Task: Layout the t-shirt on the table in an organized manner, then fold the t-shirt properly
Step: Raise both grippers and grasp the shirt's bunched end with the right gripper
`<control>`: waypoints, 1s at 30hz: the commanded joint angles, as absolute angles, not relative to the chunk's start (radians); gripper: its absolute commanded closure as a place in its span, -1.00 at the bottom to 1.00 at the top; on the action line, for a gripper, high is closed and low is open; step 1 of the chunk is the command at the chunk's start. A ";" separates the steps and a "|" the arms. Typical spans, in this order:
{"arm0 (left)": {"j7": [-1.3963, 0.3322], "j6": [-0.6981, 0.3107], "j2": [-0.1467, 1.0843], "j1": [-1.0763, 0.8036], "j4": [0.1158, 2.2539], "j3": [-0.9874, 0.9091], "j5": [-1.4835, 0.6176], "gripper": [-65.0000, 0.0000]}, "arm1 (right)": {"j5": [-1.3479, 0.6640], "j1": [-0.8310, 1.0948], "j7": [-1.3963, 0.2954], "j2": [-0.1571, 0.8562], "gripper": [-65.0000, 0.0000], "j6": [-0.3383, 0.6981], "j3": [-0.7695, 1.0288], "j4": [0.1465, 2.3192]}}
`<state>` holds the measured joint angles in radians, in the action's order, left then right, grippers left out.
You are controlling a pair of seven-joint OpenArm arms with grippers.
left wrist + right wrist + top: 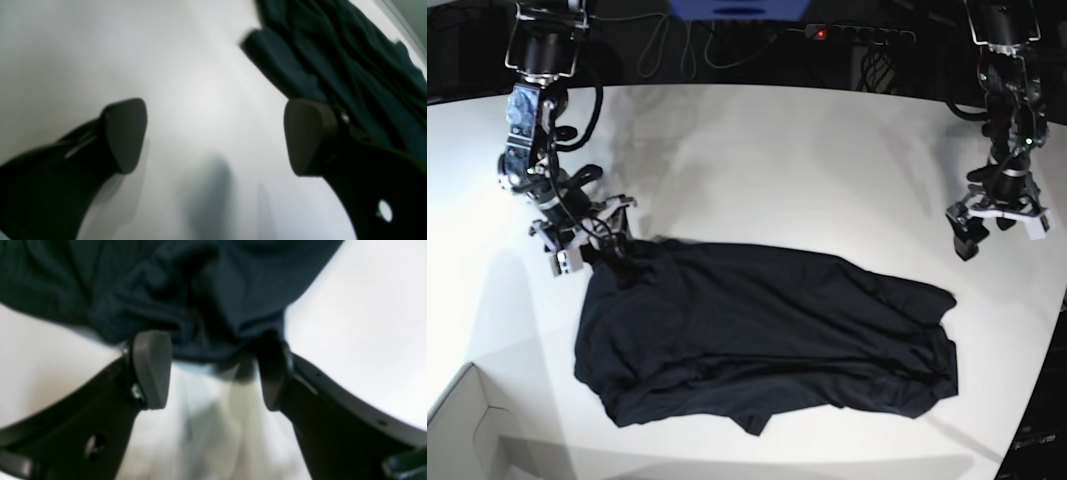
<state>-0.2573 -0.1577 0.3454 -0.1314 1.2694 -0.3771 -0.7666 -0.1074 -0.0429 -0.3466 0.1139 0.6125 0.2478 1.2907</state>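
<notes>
The right gripper (592,240) is spread wide at the t-shirt's (757,340) upper corner, gripping nothing, its arm angled down. The left gripper (997,225) hangs open and empty above bare desk (777,170), clear of the rumpled shirt spread mid-desk.

A white cardboard box corner (472,425) is sitting at the lower edge of the base view, well below the right gripper. A power strip (852,33) with a glowing red light and dark cables (682,45) are lying along the far edge, between the two grippers and behind them.
</notes>
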 commanded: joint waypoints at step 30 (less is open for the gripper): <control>-0.239 -0.168 0.340 -0.358 1.569 -0.420 -0.776 -0.95 | -0.120 0.079 -0.530 0.030 1.00 0.698 -0.021 2.023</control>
